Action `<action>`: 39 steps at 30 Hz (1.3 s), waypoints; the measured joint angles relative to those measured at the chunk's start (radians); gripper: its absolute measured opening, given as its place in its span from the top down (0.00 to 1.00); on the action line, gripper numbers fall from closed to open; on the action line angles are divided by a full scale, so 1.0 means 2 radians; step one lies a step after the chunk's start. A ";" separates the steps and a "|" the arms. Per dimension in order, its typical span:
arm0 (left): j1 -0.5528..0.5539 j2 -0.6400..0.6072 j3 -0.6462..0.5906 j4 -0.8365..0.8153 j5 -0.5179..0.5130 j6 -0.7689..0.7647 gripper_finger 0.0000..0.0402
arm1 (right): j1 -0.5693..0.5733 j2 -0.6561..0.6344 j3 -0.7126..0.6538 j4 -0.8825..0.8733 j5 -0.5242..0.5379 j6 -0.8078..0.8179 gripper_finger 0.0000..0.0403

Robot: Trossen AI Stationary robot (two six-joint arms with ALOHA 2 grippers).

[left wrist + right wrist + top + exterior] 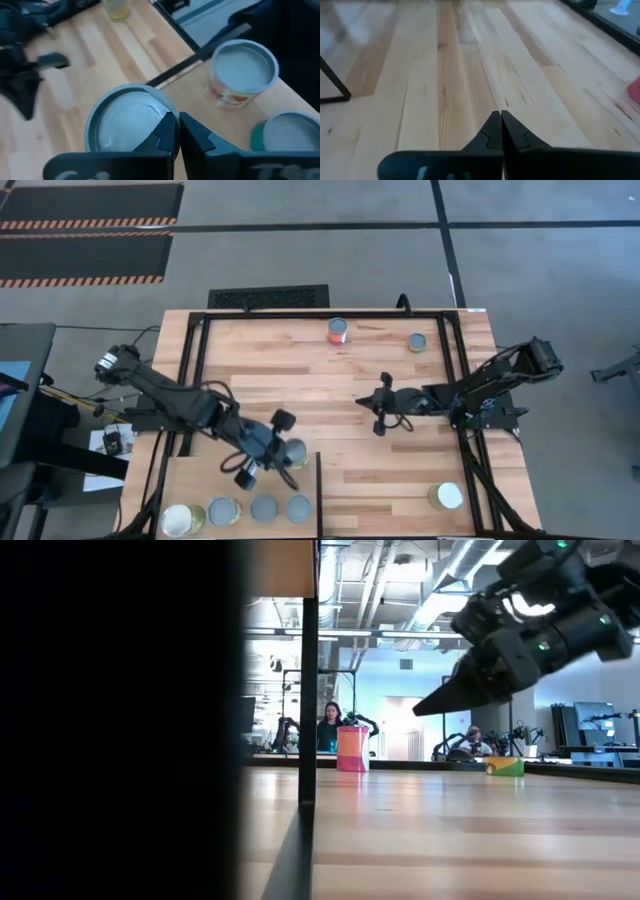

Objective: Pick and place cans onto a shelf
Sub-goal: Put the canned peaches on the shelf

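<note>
The shelf is a pale raised panel at the table's near left, with a dark divider along its right edge. Several cans stand on it in a row near its front edge, three of them grey-topped. Another grey-topped can shows at the shelf's far edge, by the divider's far end. What is under this can is hidden. My left gripper holds it by its rim. My right gripper is shut over bare planks at mid-table, and it hovers clear in the low view. My left gripper's shut fingertips grip the near rim of the grey-topped can, coming down at a slant from the table's left.
On the tabletop stand a red-orange can at the far edge, a yellow-green can to its right, and a white-topped can near the front right. A black frame rims the table. Bare planks lie between the arms.
</note>
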 joint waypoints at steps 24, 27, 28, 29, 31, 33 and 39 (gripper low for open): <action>-0.020 0.050 -0.001 0.031 0.042 -0.008 1.00 | 0.001 -0.079 -0.042 0.008 -0.001 -0.001 0.98; -0.020 0.050 -0.001 0.034 0.041 -0.008 1.00 | 0.001 -0.079 -0.042 0.009 -0.001 -0.001 0.98; -0.020 0.050 -0.001 0.036 0.041 -0.008 1.00 | 0.001 -0.079 -0.042 0.009 -0.001 -0.001 0.98; -0.020 0.050 -0.001 0.038 0.042 -0.008 1.00 | 0.001 -0.079 -0.042 0.009 -0.001 -0.001 0.98; -0.020 0.050 -0.001 0.039 0.042 -0.008 1.00 | 0.001 -0.079 -0.042 0.009 -0.001 0.000 0.98; -0.020 0.050 -0.001 0.039 0.042 -0.008 1.00 | 0.001 -0.079 -0.042 0.009 -0.001 0.002 0.98; -0.025 0.059 0.000 0.038 0.044 -0.010 1.00 | 0.001 -0.078 -0.042 0.009 -0.001 0.002 0.98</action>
